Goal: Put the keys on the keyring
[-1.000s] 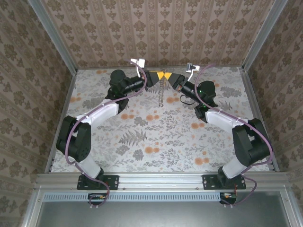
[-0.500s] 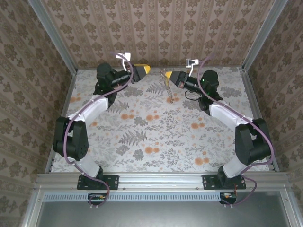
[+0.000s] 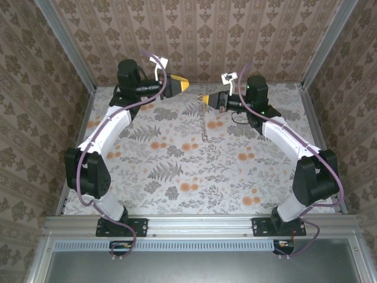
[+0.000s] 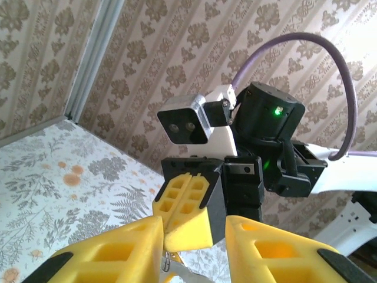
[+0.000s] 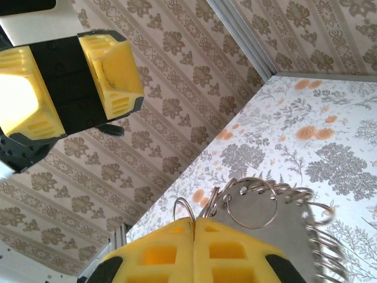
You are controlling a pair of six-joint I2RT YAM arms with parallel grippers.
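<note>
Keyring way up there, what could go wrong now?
The right gripper pinches just a thin edge of the keyring, so it might slip and drop. Its dangling chain could swing and snag. The open left gripper sits close and could bump it.

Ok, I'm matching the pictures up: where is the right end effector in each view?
Top external: right end effector, upper middle, just right of centre.
Left wrist: end effector dead centre, facing the camera.
Right wrist: end effector bottom centre, shut on the keyring.
Shared landmark: patterned wallpaper.
</note>
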